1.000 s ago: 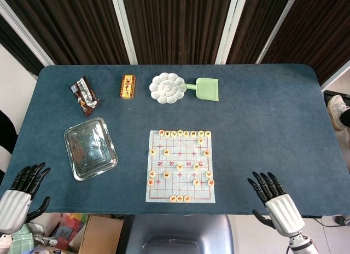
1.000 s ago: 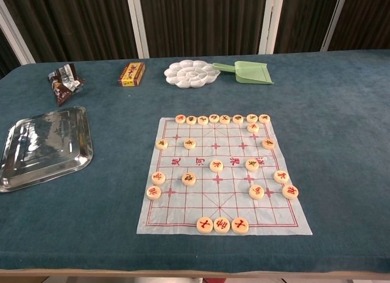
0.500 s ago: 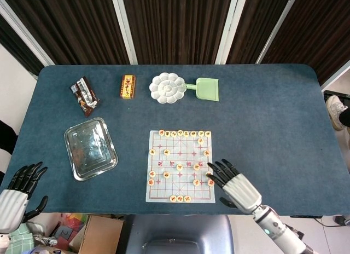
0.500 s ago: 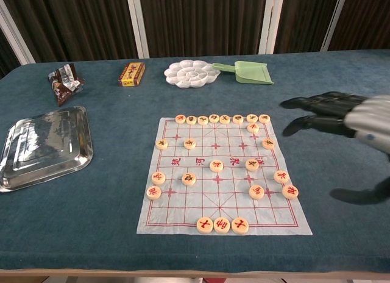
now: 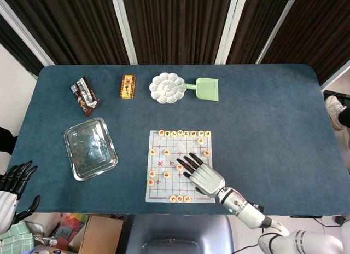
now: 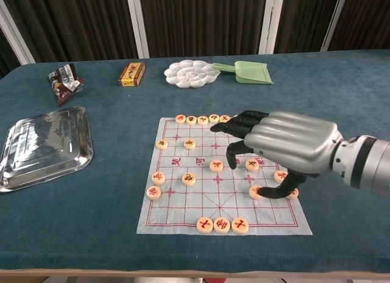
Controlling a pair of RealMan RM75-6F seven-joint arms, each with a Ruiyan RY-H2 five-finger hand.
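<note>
Blue table (image 5: 273, 128) carries the steel tray (image 5: 90, 148) at left and the chess board sheet (image 6: 183, 219) in the middle. Your right hand (image 6: 286, 143) hovers over the sheet, fingers spread wide, holding nothing, above the chess pieces (image 6: 216, 166). Your left hand (image 5: 12, 180) is off the table's near-left corner, open, empty.

- The right hand (image 6: 286, 146) hangs over the right side of the chess board (image 6: 222, 176), with its dark fingers (image 6: 234, 125) spread apart.
- Round chess pieces (image 6: 216, 166) sit on the board.
- A shiny tray (image 6: 46, 146) lies at 9 o'clock on the blue surface (image 6: 341, 112).
</note>
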